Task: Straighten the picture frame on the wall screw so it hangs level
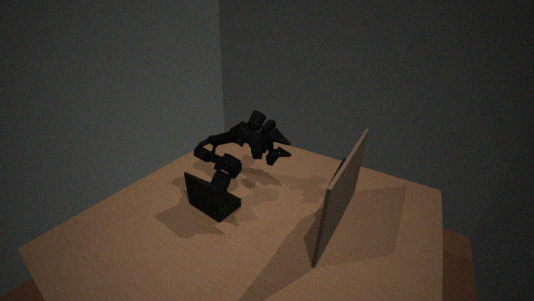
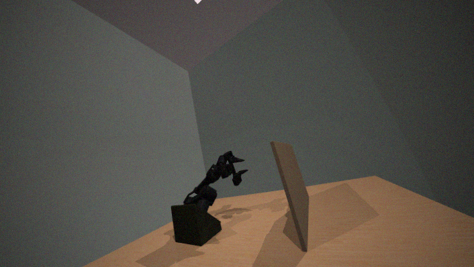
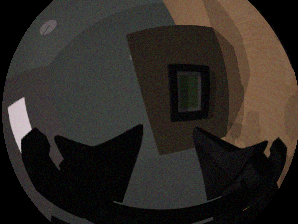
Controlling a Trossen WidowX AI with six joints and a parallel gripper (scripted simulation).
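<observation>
Dim walls surround them; the picture frame [image 3: 173, 95] hangs beyond the spread, empty gripper [image 1: 290, 149] [image 2: 246, 166] [image 3: 169, 129], well apart.

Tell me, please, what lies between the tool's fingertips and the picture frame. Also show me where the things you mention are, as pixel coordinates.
Nothing but air: the tool [image 1: 290, 149] [image 2: 246, 166] [image 3: 169, 129] is open, its fingertips short of the picture frame [image 1: 339, 166] [image 3: 173, 100]; the top view shows that gap.

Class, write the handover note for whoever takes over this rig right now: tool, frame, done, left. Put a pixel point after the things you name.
Tool [image 1: 290, 149] [image 2: 246, 166] [image 3: 169, 129]: open, holding nothing, short of the upright panel [image 1: 342, 193] [image 2: 292, 184] [image 3: 150, 75].
Picture frame [image 1: 337, 170] [image 3: 173, 100]: on the panel's side facing the arm; screw and notched strip out of sight.
Done: tool is off the frame; whether it hangs level, I cannot tell.
Left: check the tilt; if crooked, lift, shift one notch toward the high side, release, look again.
</observation>
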